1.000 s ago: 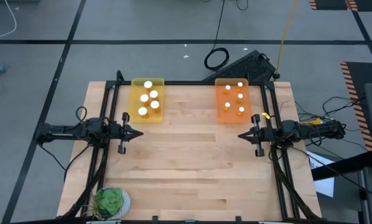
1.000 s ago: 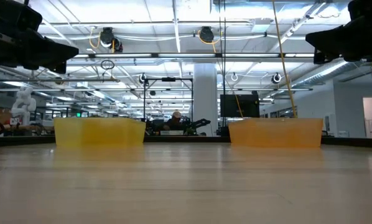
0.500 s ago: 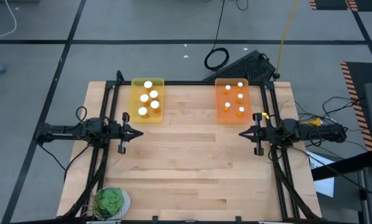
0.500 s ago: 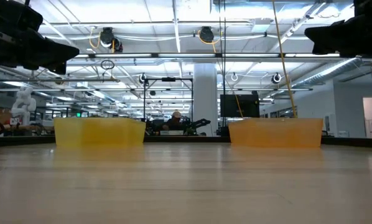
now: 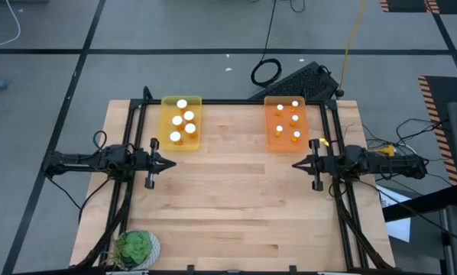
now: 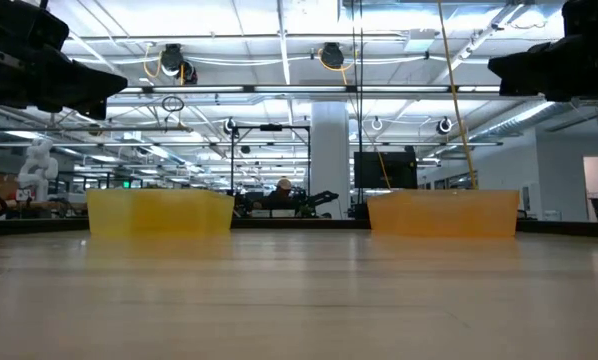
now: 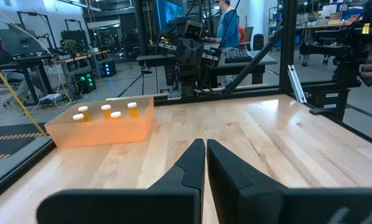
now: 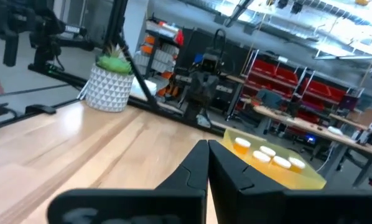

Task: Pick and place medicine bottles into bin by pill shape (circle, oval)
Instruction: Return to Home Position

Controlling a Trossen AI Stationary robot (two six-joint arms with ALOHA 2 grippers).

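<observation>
while both arms are held level over the side edges of the table, almost nothing is found altered against the pictures from a moment earlier: the left tool is unmoved, and only a slight inward drift of the right tool is noted. the medicine bottles are found sorted already, five white-capped ones standing in the yellow bin at the far left of the table and about five more in the orange bin at the far right. no bottle is seen on the bare wood between the bins, so the task is judged finished or nearly so, with the arms taken to be at rest. in the left wrist view the fingers of the left tool are seen pressed together with only a thin slit between them; nothing is held and nothing is touched, the orange bin being well apart ahead. in the right wrist view the right tool is likewise drawn together and empty, with the yellow bin and a potted plant lying beyond it. whether the pill shapes were matched correctly cannot be told, the contents being too small to read.
</observation>
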